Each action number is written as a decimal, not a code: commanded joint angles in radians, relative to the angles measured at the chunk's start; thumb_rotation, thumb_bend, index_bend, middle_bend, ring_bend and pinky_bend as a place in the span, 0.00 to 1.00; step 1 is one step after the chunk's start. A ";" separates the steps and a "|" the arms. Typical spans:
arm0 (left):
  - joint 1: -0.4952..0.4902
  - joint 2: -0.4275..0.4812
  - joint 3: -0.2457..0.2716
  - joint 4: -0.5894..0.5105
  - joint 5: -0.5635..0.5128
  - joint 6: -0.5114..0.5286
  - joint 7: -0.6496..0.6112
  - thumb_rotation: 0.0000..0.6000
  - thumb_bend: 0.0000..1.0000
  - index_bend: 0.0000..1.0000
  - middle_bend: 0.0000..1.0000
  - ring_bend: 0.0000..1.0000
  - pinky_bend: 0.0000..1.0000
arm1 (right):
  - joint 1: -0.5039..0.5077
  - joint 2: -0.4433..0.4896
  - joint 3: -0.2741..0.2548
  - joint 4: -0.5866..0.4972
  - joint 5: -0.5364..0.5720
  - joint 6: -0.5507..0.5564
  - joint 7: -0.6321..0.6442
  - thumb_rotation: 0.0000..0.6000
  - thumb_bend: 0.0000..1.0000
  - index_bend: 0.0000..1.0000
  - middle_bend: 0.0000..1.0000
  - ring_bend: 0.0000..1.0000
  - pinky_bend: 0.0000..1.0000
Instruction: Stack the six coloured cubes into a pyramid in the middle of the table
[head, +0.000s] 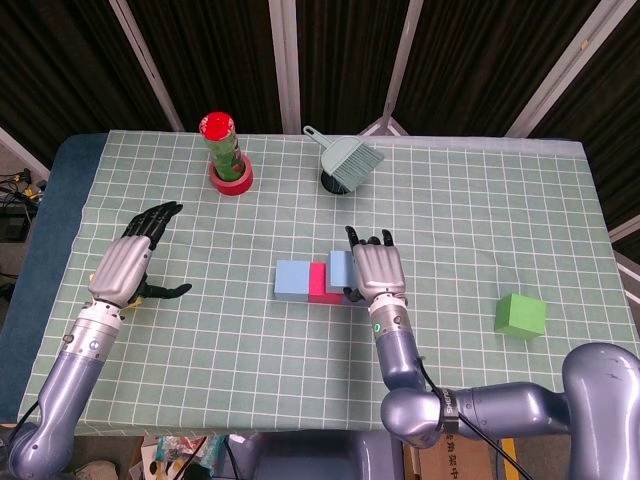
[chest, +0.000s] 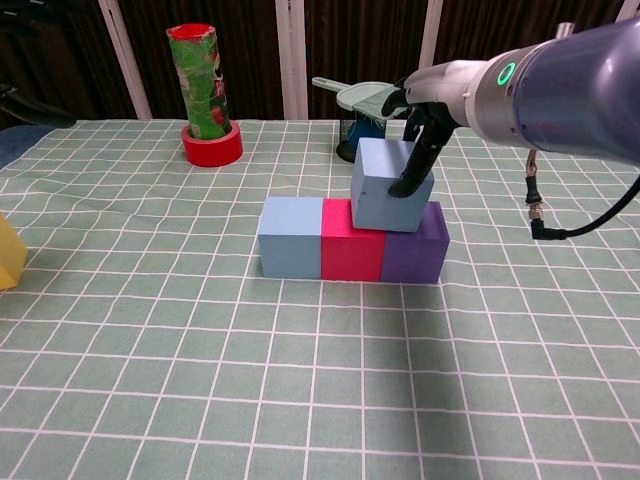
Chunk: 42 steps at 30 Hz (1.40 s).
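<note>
**Head view: four cubes at mid-desk, two more apart**

Head view shows a desk (head: 480, 200) covered by a pale green cloth ruled in a white grid, with a dark blue edge exposed along its left side. Behind it hang dark curtains crossed by slanting metal struts.

Six cubes can be counted across the two views. Three sit in a touching row at the middle: a light blue cube (chest: 289, 236) on the left, a pink cube (chest: 352, 240) in the centre and a purple cube (chest: 414, 244) on the right. A second light blue cube (chest: 390, 195) is on top of them, slightly tilted, over the seam between pink and purple. A green cube (head: 520, 315) lies well apart near the right edge. A yellow cube (chest: 9, 252) shows at the left margin of the chest view and peeks out under the left hand in the head view.

The right robot hand (chest: 420, 130) holds the upper light blue cube, thumb on its near face and fingers at its far face. The left robot hand (head: 128, 262) hovers over the left side of the desk with fingers spread and nothing visibly in it.

At the back stand one green can with a red lid (head: 223, 145) set inside one red tape roll (head: 231, 180), and one grey-green hand brush (head: 350, 160) resting on a dark round holder (head: 333, 183).
</note>
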 joint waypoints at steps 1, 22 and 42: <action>0.000 -0.001 0.001 0.000 0.001 0.000 0.001 1.00 0.08 0.00 0.03 0.00 0.00 | 0.000 0.002 0.001 -0.002 0.002 0.001 -0.003 1.00 0.32 0.00 0.40 0.20 0.00; -0.002 -0.002 0.003 0.000 -0.001 -0.001 -0.002 1.00 0.08 0.00 0.03 0.00 0.00 | -0.002 0.009 0.004 -0.015 0.027 0.012 -0.027 1.00 0.32 0.00 0.40 0.20 0.00; -0.001 0.003 0.003 -0.004 0.003 -0.002 -0.012 1.00 0.08 0.00 0.03 0.00 0.00 | 0.010 -0.003 0.021 -0.032 0.055 0.057 -0.054 1.00 0.32 0.00 0.40 0.20 0.00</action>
